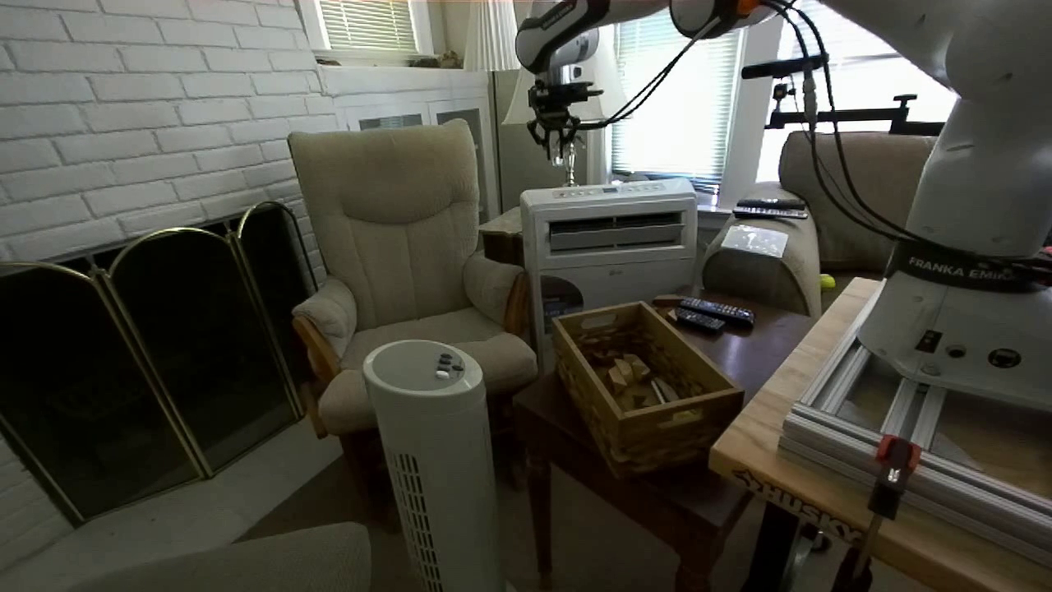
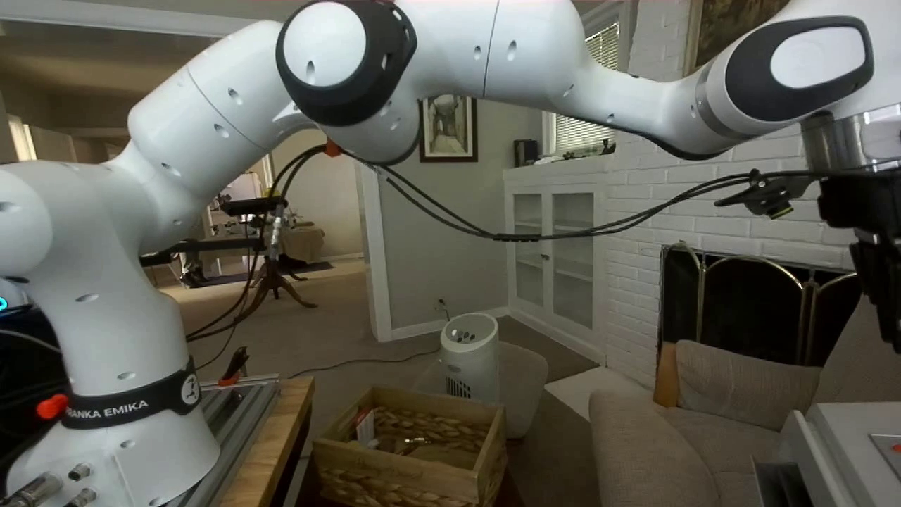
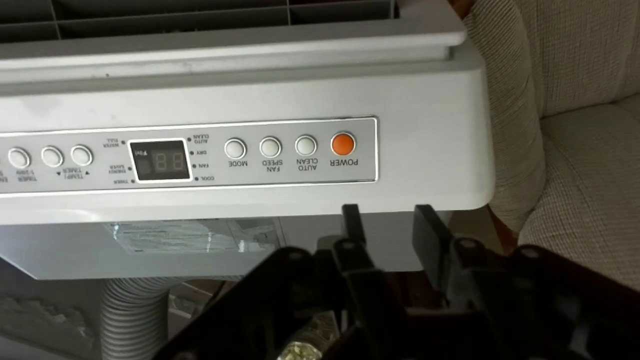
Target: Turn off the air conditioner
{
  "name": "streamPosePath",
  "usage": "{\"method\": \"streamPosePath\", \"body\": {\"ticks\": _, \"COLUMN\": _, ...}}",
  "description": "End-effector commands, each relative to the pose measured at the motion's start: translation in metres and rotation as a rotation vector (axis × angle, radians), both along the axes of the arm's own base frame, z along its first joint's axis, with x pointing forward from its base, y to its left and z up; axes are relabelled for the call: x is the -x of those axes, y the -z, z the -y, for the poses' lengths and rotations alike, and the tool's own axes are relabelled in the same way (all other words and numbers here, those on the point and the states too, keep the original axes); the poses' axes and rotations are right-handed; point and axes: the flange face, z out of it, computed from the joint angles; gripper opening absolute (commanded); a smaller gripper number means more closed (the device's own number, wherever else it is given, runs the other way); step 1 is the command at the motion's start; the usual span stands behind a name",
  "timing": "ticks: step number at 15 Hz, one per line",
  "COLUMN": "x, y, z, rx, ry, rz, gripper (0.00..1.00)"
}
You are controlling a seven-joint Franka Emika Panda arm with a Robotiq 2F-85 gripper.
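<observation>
The air conditioner (image 1: 609, 275) is a white boxy unit with a dark vent slot, standing behind the side table. Its corner shows at lower right in an exterior view (image 2: 841, 451). In the wrist view its top (image 3: 430, 100) fills the upper left, with its labels upside down. The orange power button (image 3: 343, 144) is at the right end of the control panel (image 3: 220, 155). The display (image 3: 161, 160) looks dark with faint digits. My gripper (image 3: 388, 215) is open and empty, above the unit's back edge and apart from it. It also shows in an exterior view (image 1: 555, 136).
A lamp (image 1: 570, 168) stands close behind my gripper. A beige armchair (image 1: 403, 263) is beside the unit. A wicker basket (image 1: 641, 386) and remotes (image 1: 715, 312) lie on the dark table (image 1: 772, 337). A white tower fan (image 1: 436, 460) stands in front. A hose (image 3: 132, 320) runs behind the unit.
</observation>
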Motion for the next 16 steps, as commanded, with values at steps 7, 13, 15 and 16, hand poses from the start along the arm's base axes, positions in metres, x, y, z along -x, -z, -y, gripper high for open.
{"method": "streamPosePath", "body": {"ticks": 7, "x": 0.067, "y": -0.039, "z": 0.001, "rx": -0.008, "ry": -0.377, "rz": -0.136, "gripper": 1.00}}
{"method": "streamPosePath", "body": {"ticks": 13, "x": 0.074, "y": -0.041, "z": 0.005, "rx": 0.008, "ry": -0.481, "rz": -0.161, "gripper": 1.00}}
{"method": "streamPosePath", "body": {"ticks": 15, "x": 0.082, "y": -0.042, "z": 0.004, "rx": 0.006, "ry": -0.502, "rz": -0.166, "gripper": 1.00}}
{"method": "streamPosePath", "body": {"ticks": 16, "x": 0.083, "y": -0.042, "z": 0.003, "rx": 0.005, "ry": -0.506, "rz": -0.166, "gripper": 1.00}}
